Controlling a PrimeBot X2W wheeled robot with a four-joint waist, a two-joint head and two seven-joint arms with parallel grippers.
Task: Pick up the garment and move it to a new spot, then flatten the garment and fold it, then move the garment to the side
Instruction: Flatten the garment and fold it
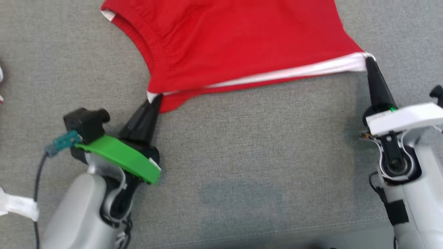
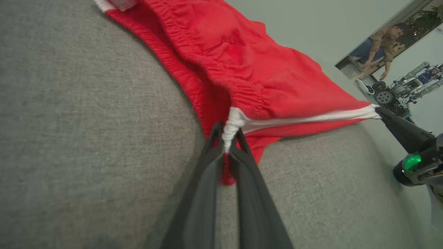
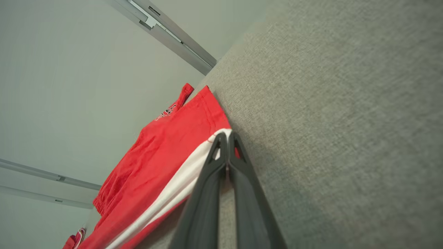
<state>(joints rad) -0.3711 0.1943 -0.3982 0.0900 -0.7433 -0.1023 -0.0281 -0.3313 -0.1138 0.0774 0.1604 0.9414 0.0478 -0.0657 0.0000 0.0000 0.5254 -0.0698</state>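
Down low and close, the left claw (image 1: 156, 98) is pinched shut on a white corner of the red garment (image 1: 242, 41). That garment lies on the grey cloth worktop (image 1: 242, 155), with its white stripe (image 1: 311, 71) pulled straight between both claws. At the stripe's other end, the right claw (image 1: 369, 59) is squeezed shut on it. Small dark print (image 3: 168, 110) on the red cloth is too tiny to read. Far off by a pale wall, a person (image 2: 382, 43) bends down.

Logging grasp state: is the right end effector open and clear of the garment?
No, the right end effector is pinched shut on the white stripe of the garment.
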